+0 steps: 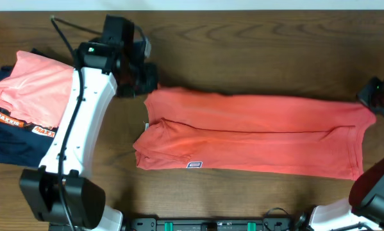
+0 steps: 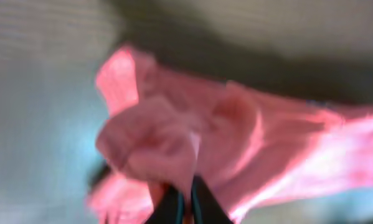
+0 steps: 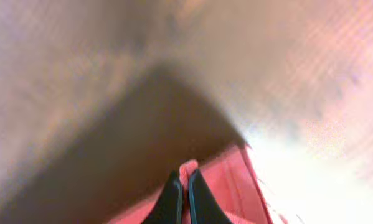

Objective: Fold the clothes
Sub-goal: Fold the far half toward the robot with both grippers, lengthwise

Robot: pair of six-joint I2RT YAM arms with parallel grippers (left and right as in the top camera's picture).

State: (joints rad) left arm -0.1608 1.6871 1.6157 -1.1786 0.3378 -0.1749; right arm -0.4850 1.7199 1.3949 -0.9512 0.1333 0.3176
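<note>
Coral-red t-shirt [image 1: 256, 131], stretched across mid-frame on the bench [image 1: 243, 51]; I see my left hand [image 2: 187, 186] and right hand [image 3: 183, 179] each pinching an end.

We see the t-shirt [image 1: 256, 131] coral-red all over, no print on the side facing up. The small patch [image 1: 193, 165] at its hem is white with a dark outline. The folded garment [image 1: 31, 80] is a paler salmon-pink. The other garment [image 1: 9, 144] is navy with orange-and-white print. The table [image 1: 243, 38] is dark brown wood grain. The left arm [image 1: 76, 128] is white with black joints. The left gripper [image 1: 140, 80] and right gripper [image 1: 371, 96] are black.
</note>
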